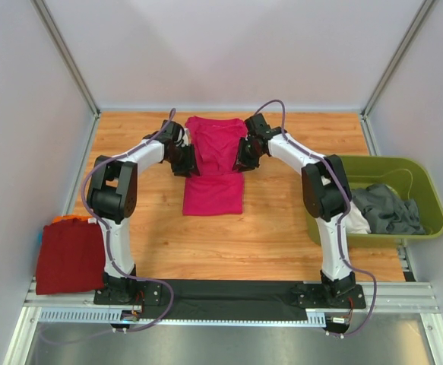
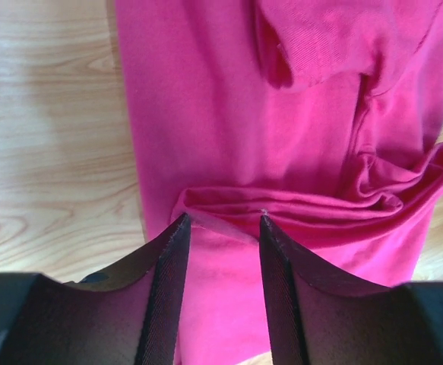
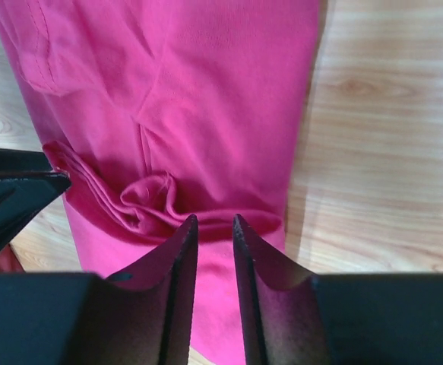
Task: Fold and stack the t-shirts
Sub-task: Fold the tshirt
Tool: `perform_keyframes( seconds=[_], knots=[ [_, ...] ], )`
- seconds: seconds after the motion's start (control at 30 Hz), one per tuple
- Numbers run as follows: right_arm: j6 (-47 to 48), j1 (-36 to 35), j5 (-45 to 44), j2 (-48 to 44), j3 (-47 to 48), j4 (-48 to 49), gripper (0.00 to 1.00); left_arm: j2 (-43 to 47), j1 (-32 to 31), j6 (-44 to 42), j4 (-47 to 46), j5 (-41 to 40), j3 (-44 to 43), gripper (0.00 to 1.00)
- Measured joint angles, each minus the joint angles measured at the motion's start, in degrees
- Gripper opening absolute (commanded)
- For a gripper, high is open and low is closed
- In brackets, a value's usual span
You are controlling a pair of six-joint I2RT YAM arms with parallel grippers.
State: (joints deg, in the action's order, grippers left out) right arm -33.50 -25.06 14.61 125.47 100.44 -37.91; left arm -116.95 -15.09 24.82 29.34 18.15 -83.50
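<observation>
Surface: a wooden counter (image 1: 282, 243) inside a booth of plain pale walls (image 1: 229, 53) with metal posts at the corners. A black strip (image 1: 229, 293) runs along the near edge and carries the bases of both arms.

Count: two arms, two grippers, one pink shirt, one dark red shirt, one green bin.

Near left, the dark red shirt (image 1: 69, 257) lies folded flat at the counter's corner, overhanging the left edge. A small orange item (image 1: 68, 219) shows just behind it.

Right side, the bin (image 1: 426, 190) sits on the counter, overhanging the right edge, and holds grey cloth (image 1: 388, 207) and white cloth (image 1: 355, 222); the number of garments inside cannot be told.

Centre, towards the far wall, the pink shirt (image 1: 213, 179) lies lengthwise, with a bunched crosswise ridge at mid-length. The left gripper (image 2: 221, 219) stands at the ridge's left end, jaws partly open, tips astride the crease, nothing clamped. The right gripper (image 3: 215, 220) stands at the right end, jaws nearly together over the ridge; whether cloth is pinched cannot be told.

Clearance: bare wood lies between the pink shirt and the black strip, and on both sides of the shirt.
</observation>
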Motion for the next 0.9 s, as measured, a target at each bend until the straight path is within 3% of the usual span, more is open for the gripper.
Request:
perform_keyframes(
  seconds=[0.13, 0.27, 0.37, 0.4, 0.43, 0.5, 0.6, 0.63, 0.67, 0.77, 0.8, 0.9],
  knots=[
    [0.22, 0.0, 0.09, 1.27, 1.68, -0.26, 0.22, -0.02, 0.0, 0.26, -1.4, 0.17, -0.02, 0.35],
    [0.35, 0.22, 0.09, 1.49, 1.95, -0.76, 0.21, -0.11, 0.04, 0.55, -1.49, -0.57, -0.52, 0.31],
    [0.35, 0.37, 0.07, 1.53, 1.95, -1.05, 0.22, -0.2, 0.09, 1.03, -1.25, -1.88, -1.31, 0.21],
    [0.39, 0.48, 0.04, 1.53, 1.95, -1.14, 0.22, -0.2, 0.11, 1.27, -1.25, -2.32, -1.53, 0.12],
    [0.39, 0.61, -0.02, 1.53, 1.95, -1.2, 0.23, -0.2, 0.11, 1.57, -1.27, -2.67, -1.66, 0.09],
    [0.5, 0.92, -0.22, 1.53, 1.95, -1.55, 0.26, -0.2, 0.11, 1.95, -1.29, -3.76, -1.75, 0.0],
    [0.61, 1.68, -0.63, 1.4, 1.92, -2.08, 0.34, -0.17, 0.13, 1.92, -0.66, -6.12, -1.75, 0.0],
    [0.68, 2.01, -0.7, 1.25, 1.86, -2.25, 0.43, -0.15, 0.13, 1.86, -0.42, -6.8, -1.75, 0.0],
    [0.79, 2.34, -0.83, 0.74, 1.44, -2.27, 0.46, -0.09, 0.13, 1.77, -0.07, -7.34, -1.75, 0.02],
    [0.46, 2.97, -1.03, -2.58, -1.44, -2.27, 0.63, 1.77, 0.13, 1.16, 1.79, -8.5, -0.85, 0.28],
    [0.35, 3.15, -0.83, -4.7, -3.58, -1.66, 0.66, 3.04, 0.13, 0.98, 1.99, -8.55, -0.02, 0.4],
    [-0.2, 3.34, 0.24, -11.45, -10.78, -0.74, 0.68, 10.95, 0.13, 1.73, 2.78, -8.09, 5.86, 0.51]
  ],
)
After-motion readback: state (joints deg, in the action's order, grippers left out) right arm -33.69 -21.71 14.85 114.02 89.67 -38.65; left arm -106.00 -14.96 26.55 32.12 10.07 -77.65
